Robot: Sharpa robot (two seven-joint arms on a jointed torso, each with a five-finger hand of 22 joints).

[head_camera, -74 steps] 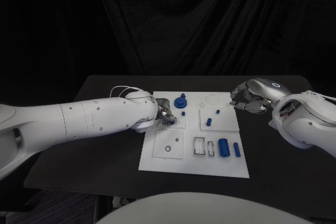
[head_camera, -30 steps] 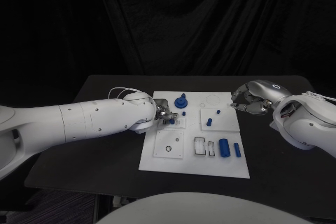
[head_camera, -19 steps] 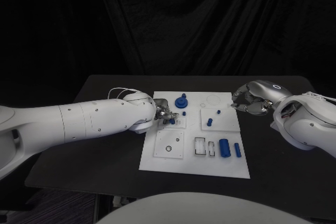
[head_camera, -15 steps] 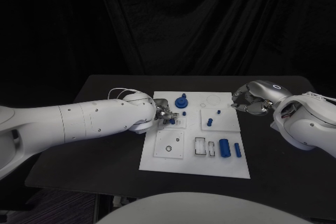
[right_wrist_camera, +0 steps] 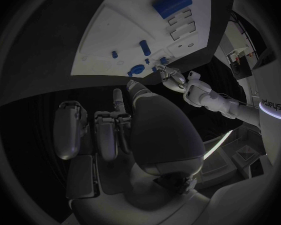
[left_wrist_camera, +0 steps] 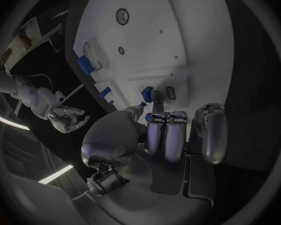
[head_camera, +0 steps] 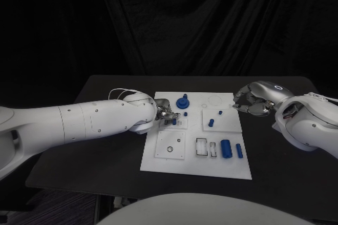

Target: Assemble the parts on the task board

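White task board (head_camera: 211,164) mid-table; blue parts (head_camera: 225,148) near its right edge, round one (head_camera: 182,103) at far edge.

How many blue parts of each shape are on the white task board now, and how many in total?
Round blue gear-like part: 1
Small blue part just behind it: 1
Blue cylinders lying flat: 2
Small blue pegs: 4, one of them right at the left hand
Total: 8

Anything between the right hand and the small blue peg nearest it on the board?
Nothing visible. The right hand hovers off the task board edge, holding nothing, and the small blue peg stands on bare white board with an open gap toward the hand.
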